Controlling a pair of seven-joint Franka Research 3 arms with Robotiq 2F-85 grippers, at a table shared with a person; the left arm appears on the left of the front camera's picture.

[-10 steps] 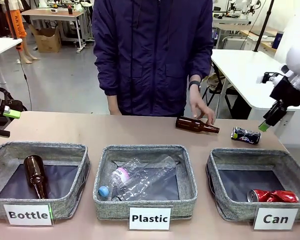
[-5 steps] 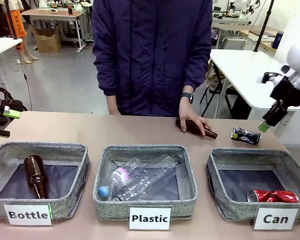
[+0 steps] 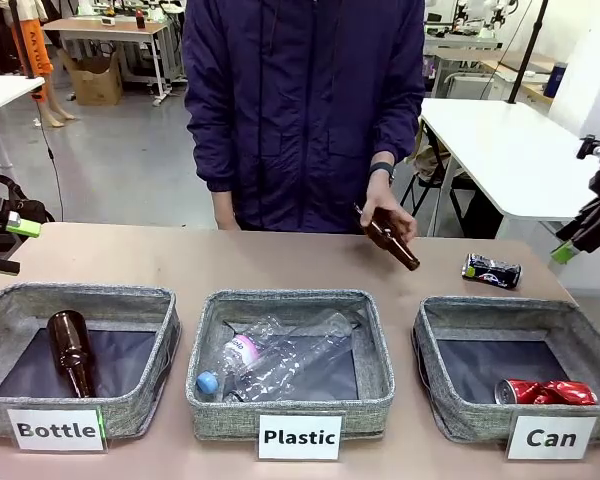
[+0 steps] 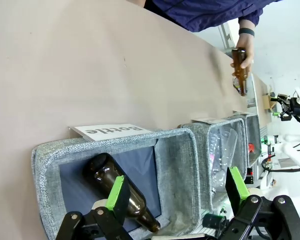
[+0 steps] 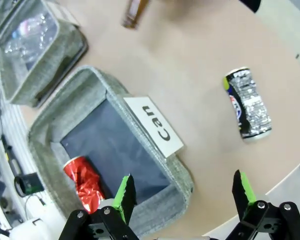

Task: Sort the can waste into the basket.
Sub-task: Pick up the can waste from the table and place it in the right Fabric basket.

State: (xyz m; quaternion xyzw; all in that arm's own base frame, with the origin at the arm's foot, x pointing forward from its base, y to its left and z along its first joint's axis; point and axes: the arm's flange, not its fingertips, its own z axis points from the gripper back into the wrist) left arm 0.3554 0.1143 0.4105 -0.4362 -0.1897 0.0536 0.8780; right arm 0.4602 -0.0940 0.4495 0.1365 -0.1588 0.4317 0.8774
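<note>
Progress is about half, judging by how things lie. Red crushed can (image 3: 546,392) sits inside the "Can" basket (image 3: 450,325), at its near right corner; right wrist view confirms it on the dark floor of the bin (image 5: 86,181). Dark blue-black crushed can (image 3: 491,270) lies on its side on the table (image 3: 180,262), just behind the basket's far rim, not touching it. That one is left to sort.

Right claw (image 3: 570,243) hangs at the right edge of the front view, above and to the right of the loose can, well apart from it. Jaws are spread wide, nothing between them; right wrist view shows both green pads (image 5: 124,196) with the basket and table in the gap. Left claw (image 3: 0,245) rests at the far left, also spread and empty, over the "Bottle" basket (image 4: 175,165) with a brown glass bottle (image 4: 117,192) in it.

Person's hand (image 3: 385,215) holds a second brown bottle (image 3: 388,238) tilted neck-down, lifted off the table, left of the loose can. Not can waste.

"Plastic" basket (image 3: 290,300) holds clear plastic bottles (image 3: 280,362).

Likely remaining: right arm comes down on the blue-black can, grips it, drops it beside the red one.
</note>
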